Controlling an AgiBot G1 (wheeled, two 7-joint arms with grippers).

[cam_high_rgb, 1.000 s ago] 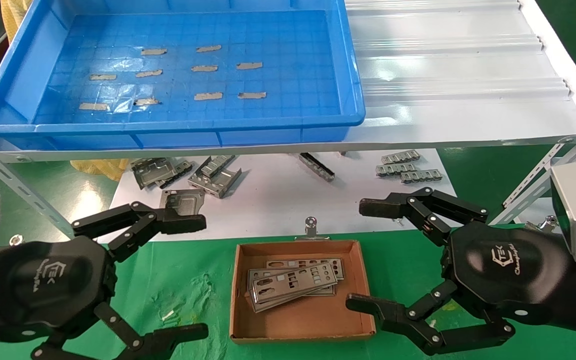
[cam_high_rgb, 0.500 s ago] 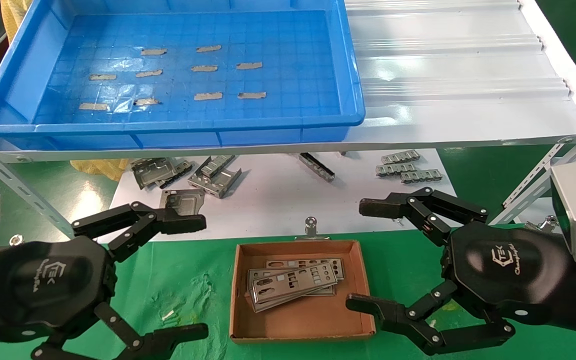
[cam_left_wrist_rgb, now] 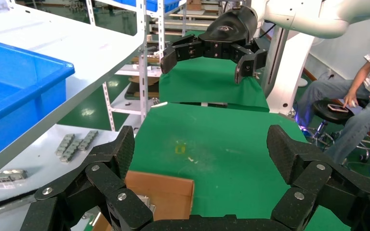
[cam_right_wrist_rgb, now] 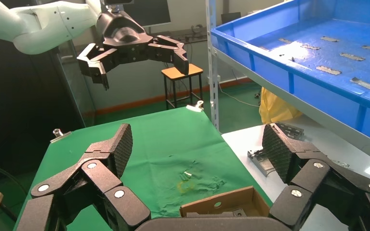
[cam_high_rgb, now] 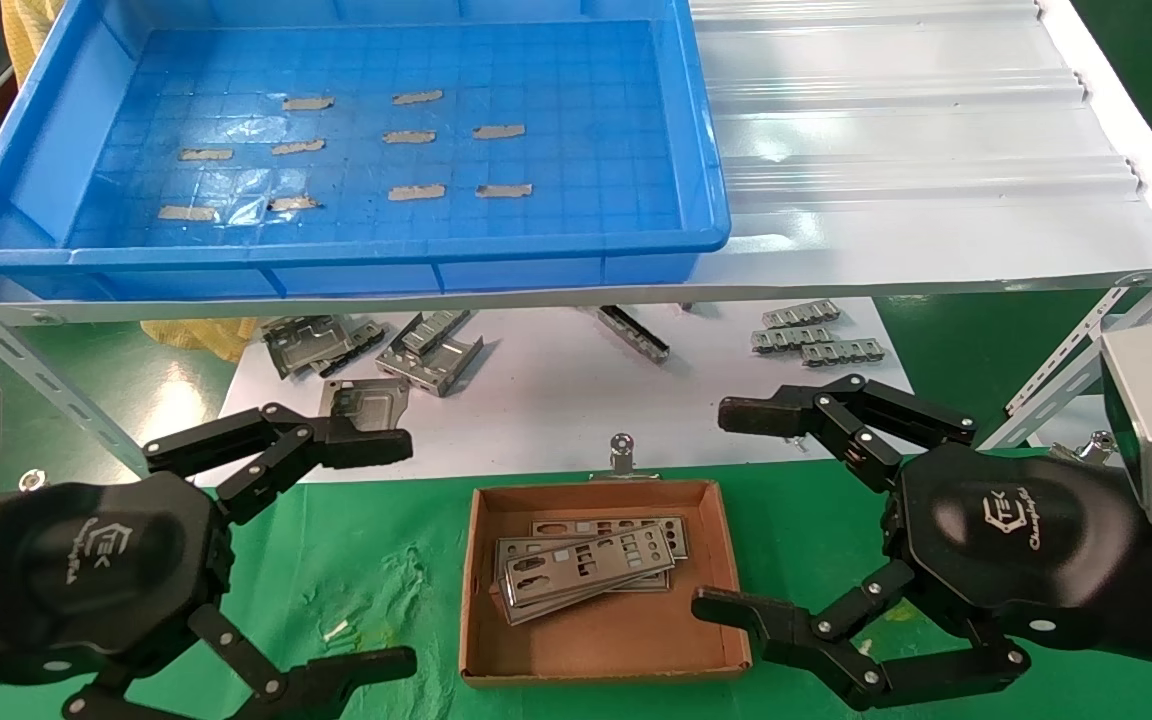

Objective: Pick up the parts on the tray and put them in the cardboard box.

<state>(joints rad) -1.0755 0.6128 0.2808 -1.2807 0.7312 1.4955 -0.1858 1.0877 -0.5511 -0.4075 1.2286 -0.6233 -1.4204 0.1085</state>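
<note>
Left gripper (cam_high_rgb: 391, 550), right gripper (cam_high_rgb: 726, 510), wide apart, unladen

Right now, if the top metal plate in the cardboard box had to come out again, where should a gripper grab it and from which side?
Probably the top plate's raised right end, approached from above by the open right gripper. It lies tilted across the other plates in the cardboard box, so that end sits off the floor; elsewhere it lies too flat to pinch. The open left gripper hangs over the green mat.
</note>
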